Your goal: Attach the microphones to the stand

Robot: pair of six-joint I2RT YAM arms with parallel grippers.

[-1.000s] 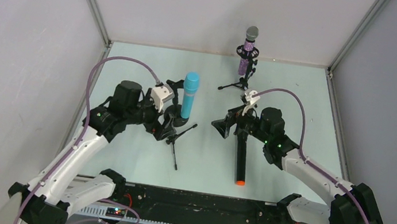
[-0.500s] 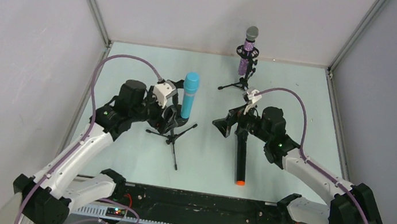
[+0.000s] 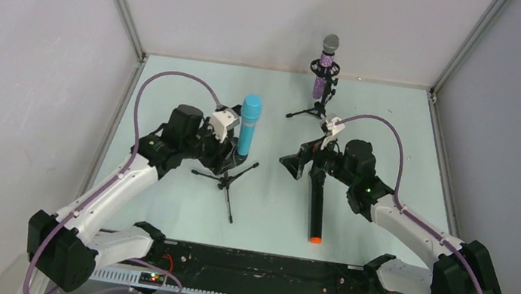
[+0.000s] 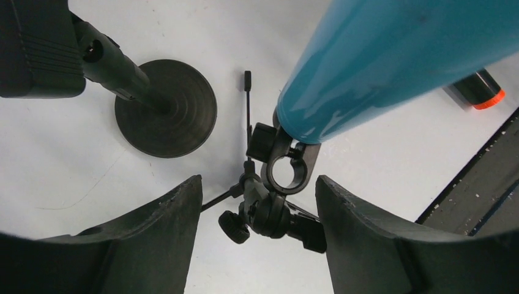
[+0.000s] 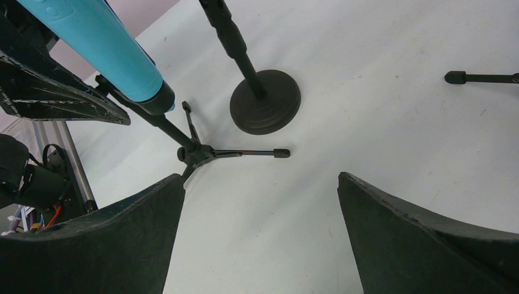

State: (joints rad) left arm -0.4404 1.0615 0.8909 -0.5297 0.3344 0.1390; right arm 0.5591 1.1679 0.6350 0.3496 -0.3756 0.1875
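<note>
The light-blue microphone (image 3: 248, 124) stands upright in the clip of a small tripod stand (image 3: 226, 180). My left gripper (image 3: 225, 158) is at that stand, just below the microphone. In the left wrist view its fingers (image 4: 165, 233) sit open on either side of the stand's swivel head (image 4: 269, 211), with a gap on the left only. The purple microphone (image 3: 325, 68) sits in a stand at the back. The black microphone (image 3: 315, 207) lies flat on the table, orange end (image 3: 315, 239) towards me. My right gripper (image 3: 293, 165) hangs open and empty by its far end, facing the tripod (image 5: 202, 152).
A round-based stand (image 4: 165, 107) rises right beside the tripod and the left gripper. A tripod leg (image 3: 228, 205) reaches towards the near edge. Another stand's leg tip (image 5: 483, 77) lies at the right of the right wrist view. Walls enclose the table on three sides.
My left arm has moved right, bringing its gripper up to the tripod stand under the blue microphone, and its jaws have narrowed. The right arm has barely moved.
</note>
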